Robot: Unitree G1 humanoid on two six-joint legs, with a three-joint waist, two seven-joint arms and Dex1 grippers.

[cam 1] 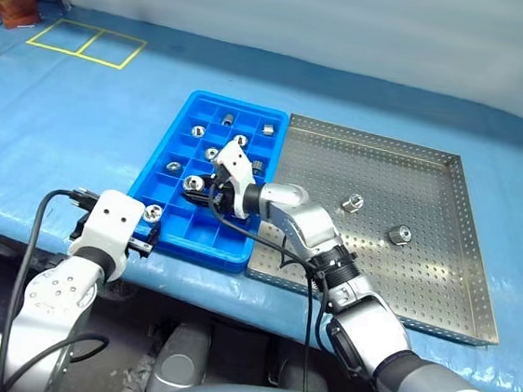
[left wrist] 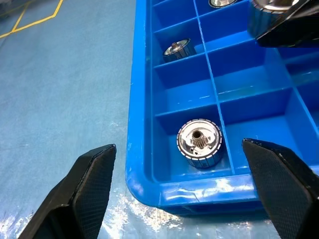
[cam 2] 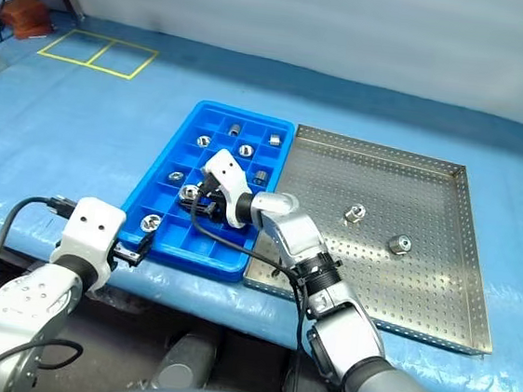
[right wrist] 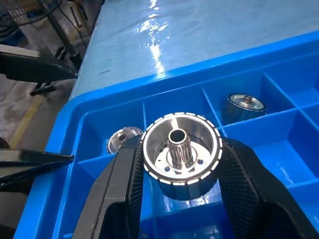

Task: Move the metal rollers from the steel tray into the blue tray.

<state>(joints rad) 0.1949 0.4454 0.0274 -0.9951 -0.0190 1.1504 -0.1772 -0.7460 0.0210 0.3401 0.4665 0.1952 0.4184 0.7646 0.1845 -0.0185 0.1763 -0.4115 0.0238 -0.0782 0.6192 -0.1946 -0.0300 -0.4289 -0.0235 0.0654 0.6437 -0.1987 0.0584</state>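
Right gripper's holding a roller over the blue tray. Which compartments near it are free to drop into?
The blue tray has bare compartments along its near edge, between the corner roller and the steel tray. Its far rows are crowded with rollers. The right gripper hangs above the middle.

Rollers (right wrist: 180,155): polished metal, mirror-bright, rim ribbed with fine grooves, centre hole splined. Blue tray (cam 1: 174,154): moulded plastic, glossy, smooth walls catching highlights. Steel tray (cam 1: 442,262): dull silver sheet metal, perforated floor, brushed-looking, low sheen. Table cover (cam 1: 81,130): blue plastic sheeting, slick, wrinkled, with wet-looking glare. Right gripper (right wrist: 180,199) and left gripper (left wrist: 184,189): black fingers (left wrist: 92,186), matt, finely textured pads.
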